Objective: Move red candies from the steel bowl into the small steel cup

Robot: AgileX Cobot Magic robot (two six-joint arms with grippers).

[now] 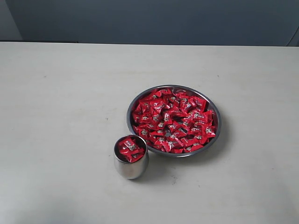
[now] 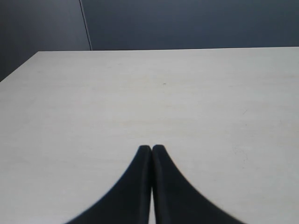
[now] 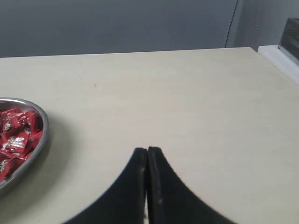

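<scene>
In the exterior view a wide steel bowl sits right of centre, heaped with red candies. Just in front of its left side stands the small steel cup, with a few red candies inside. Neither arm appears in that view. My left gripper is shut with nothing between its black fingers, over bare table. My right gripper is shut too and holds nothing; part of the steel bowl with red candies shows off to one side, apart from it.
The pale table runs back to a dark blue-grey wall. In the right wrist view a table corner and a light ledge show at the far side.
</scene>
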